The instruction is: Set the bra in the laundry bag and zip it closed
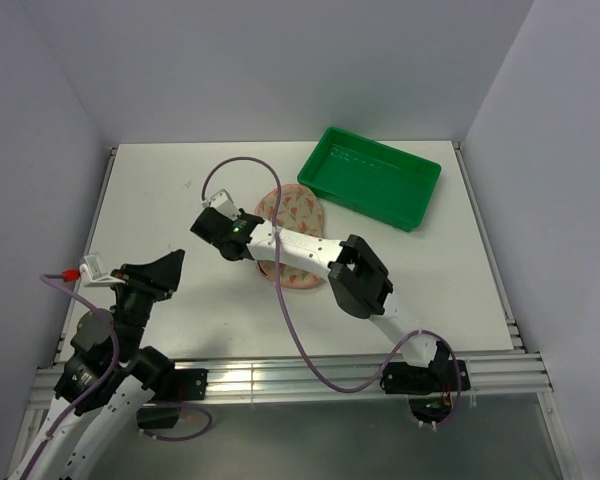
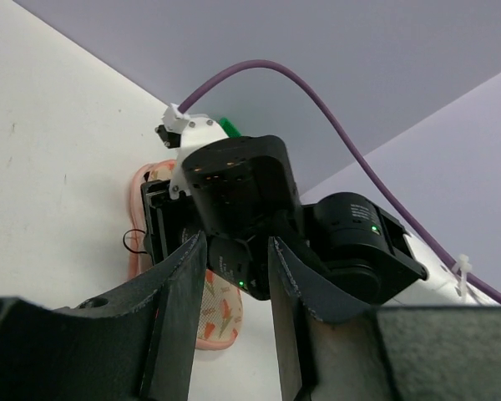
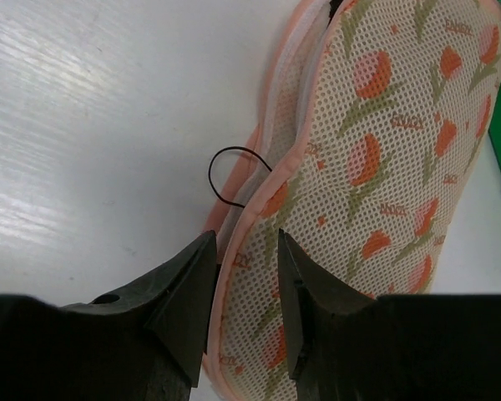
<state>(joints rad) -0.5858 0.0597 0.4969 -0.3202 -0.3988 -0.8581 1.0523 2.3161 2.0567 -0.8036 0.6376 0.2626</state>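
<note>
Reaching from the near right corner of the table (image 1: 160,200), the right arm holds the right gripper (image 3: 244,251) low over the near end of the laundry bag (image 3: 384,167). Its two fingers stand a narrow gap apart, and the bag's pink rim runs through that gap in the right wrist view. The fingers are not pinching the rim, only hanging above it. The bag lies about mid-table with one mesh dome folded over the other, its far end just beside the near corner of the green tray (image 1: 370,178). Of the bra (image 3: 234,149), only a thin black strap loop shows, poking out between the two rims on the bag's left side and lying on the table. The rest of it is tucked out of sight between the halves. The left gripper (image 2: 236,242) hangs above the table to the near left of the bag, well apart from it and pointed toward the right arm's wrist. Its fingers are slightly parted with nothing between them. A purple cable (image 1: 230,165) arcs above the right wrist.
</note>
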